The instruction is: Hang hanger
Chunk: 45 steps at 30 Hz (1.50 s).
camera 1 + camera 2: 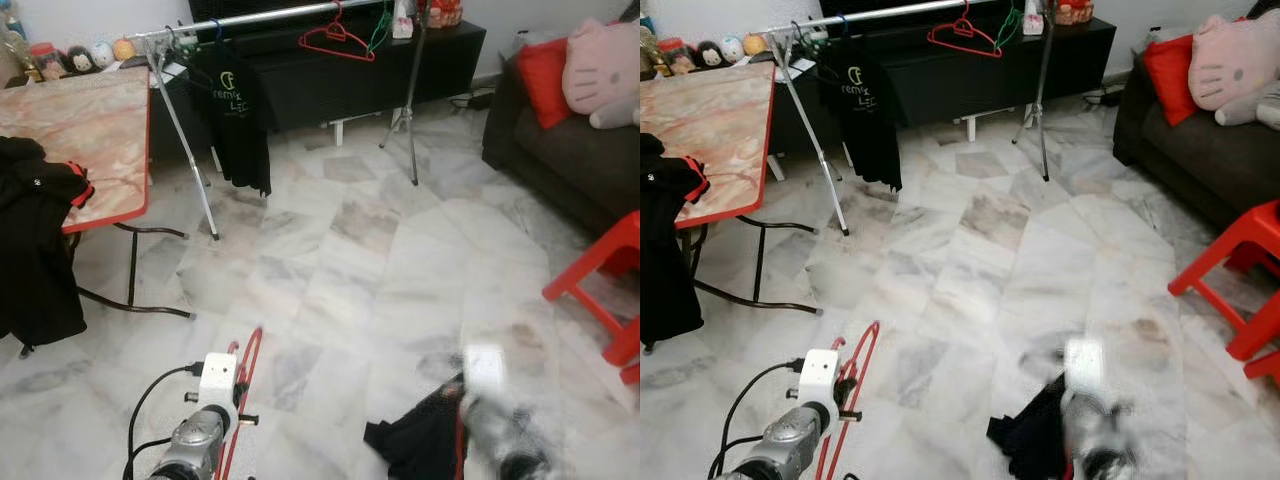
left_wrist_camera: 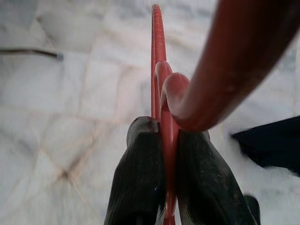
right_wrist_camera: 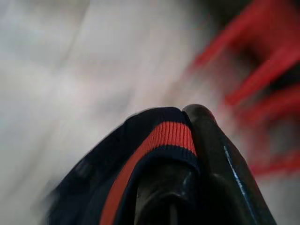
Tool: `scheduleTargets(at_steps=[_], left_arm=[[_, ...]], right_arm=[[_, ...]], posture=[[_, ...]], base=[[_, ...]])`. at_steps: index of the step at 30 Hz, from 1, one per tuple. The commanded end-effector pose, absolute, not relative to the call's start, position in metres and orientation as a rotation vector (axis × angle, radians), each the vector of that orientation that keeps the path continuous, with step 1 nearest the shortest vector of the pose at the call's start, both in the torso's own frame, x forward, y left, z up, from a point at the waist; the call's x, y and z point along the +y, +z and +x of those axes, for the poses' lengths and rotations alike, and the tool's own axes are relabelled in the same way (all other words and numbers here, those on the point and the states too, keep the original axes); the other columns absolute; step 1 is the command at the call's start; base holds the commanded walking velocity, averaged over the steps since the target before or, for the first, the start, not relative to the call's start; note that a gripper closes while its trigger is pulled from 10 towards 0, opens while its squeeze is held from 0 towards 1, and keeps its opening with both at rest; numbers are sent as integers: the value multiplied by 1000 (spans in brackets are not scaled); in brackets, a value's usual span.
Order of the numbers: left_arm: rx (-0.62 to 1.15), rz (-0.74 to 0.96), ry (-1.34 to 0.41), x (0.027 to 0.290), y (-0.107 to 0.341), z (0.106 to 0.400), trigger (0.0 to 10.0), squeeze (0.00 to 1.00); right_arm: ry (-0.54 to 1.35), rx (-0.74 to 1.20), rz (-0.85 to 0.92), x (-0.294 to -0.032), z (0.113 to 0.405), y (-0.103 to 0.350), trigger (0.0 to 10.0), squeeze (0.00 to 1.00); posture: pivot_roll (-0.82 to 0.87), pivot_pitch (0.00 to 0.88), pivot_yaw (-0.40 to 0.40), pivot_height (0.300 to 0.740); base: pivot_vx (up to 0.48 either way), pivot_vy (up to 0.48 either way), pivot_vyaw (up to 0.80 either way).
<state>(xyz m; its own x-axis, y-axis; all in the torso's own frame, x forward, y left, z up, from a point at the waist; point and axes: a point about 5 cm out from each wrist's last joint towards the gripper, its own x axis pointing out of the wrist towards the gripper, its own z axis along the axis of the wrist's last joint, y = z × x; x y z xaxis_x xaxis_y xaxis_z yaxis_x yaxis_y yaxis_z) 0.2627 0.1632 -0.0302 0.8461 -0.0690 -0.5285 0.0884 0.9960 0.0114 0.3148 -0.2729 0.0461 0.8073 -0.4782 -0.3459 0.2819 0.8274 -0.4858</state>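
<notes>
Red plastic hanger (image 1: 243, 385), thin and edge-on above the marble floor, pinched at its lower part, with a dark red-striped garment (image 1: 420, 440) alongside.

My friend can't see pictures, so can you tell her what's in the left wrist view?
Two black fingers of the left gripper pinch a red hanger, seen edge-on, with its thick curved hook sweeping close past the camera. Below lies a pale marble floor, and a bit of dark cloth shows at one side.
</notes>
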Motion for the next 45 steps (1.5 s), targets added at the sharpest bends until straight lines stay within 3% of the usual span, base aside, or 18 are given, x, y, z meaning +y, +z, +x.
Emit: scheduleTargets(at_steps=[1, 5, 6, 7, 8, 14, 18, 20, 24, 29, 38, 45], left_arm=[[524, 55, -76, 165, -29, 262, 10000, 0], [487, 76, -74, 165, -26, 263, 10000, 0], [318, 81, -70, 187, 12, 296, 10000, 0], [318, 81, -70, 187, 12, 296, 10000, 0], [203, 80, -75, 201, 40, 313, 10000, 0], [68, 109, -170, 205, 66, 312, 10000, 0], [159, 188, -531, 192, 77, 293, 10000, 0], [181, 195, -579, 191, 80, 289, 10000, 0], [322, 281, -837, 189, 92, 270, 10000, 0], [395, 356, -963, 186, 103, 261, 10000, 0], [487, 451, -1234, 159, 123, 235, 10000, 0], [448, 417, -1260, 135, 130, 232, 10000, 0]], right_arm=[[-357, 407, -602, -264, 324, 56, 10000, 0], [-336, 353, -436, -260, 327, 60, 10000, 0], [-302, 328, -422, -255, 329, 62, 10000, 0], [-302, 328, -422, -255, 329, 62, 10000, 0], [-272, 302, -428, -252, 331, 65, 10000, 0], [-21, 257, -391, -217, 328, 64, 10000, 0], [182, 307, -436, -194, 323, 65, 10000, 0], [212, 310, -439, -191, 323, 67, 10000, 0], [393, 338, -541, -172, 328, 80, 10000, 0], [400, 372, -674, -170, 335, 84, 10000, 0], [353, 397, -707, -154, 348, 88, 10000, 0], [397, 390, -655, -127, 349, 86, 10000, 0]], posture=[[-10, 0, -2, 740], [-20, 0, -2, 740], [-19, 0, -8, 740], [-19, 0, -8, 740], [-18, 0, -14, 740], [-6, 0, -26, 740], [-3, 0, -29, 740], [2, 0, -28, 740], [6, 0, -29, 740], [16, 0, -33, 740], [25, 0, -31, 740], [27, 0, -34, 740]], base=[[0, 0, 0], [0, 0, 0], [0, 0, 0], [0, 0, 0], [0, 0, 0], [0, 0, 0], [0, 0, 0], [0, 0, 0], [0, 0, 0], [0, 0, 0], [0, 0, 0], [0, 0, 0]])
